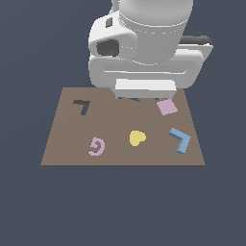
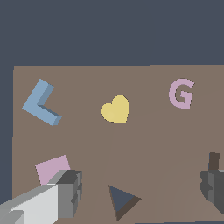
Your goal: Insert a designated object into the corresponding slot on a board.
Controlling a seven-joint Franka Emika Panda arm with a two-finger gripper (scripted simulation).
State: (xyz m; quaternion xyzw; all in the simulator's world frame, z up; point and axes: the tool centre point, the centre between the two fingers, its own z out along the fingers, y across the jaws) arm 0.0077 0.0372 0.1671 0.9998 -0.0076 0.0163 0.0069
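Tool wide open and empty, hanging over the far edge of the board; the blue L-block is not yet picked up.

The tool (image 2: 140, 190) holds nothing, its two fingers (image 2: 70, 192) spread far apart astride the dark triangular cutout (image 2: 122, 200). The blue L-block (image 1: 180, 139) lies flat on the board (image 1: 67, 144) near its right edge in the exterior view, nearer than the pink square (image 1: 166, 106) and right of the yellow heart (image 1: 137, 138). The L-shaped slot (image 1: 82, 106) sits well apart, at the far left. To grasp well, I judge the tool should centre over one arm of the L, turn so its fingers straddle that arm's narrow width, then descend without nudging the pink square. The pink G (image 1: 96, 146) is clear of that path.
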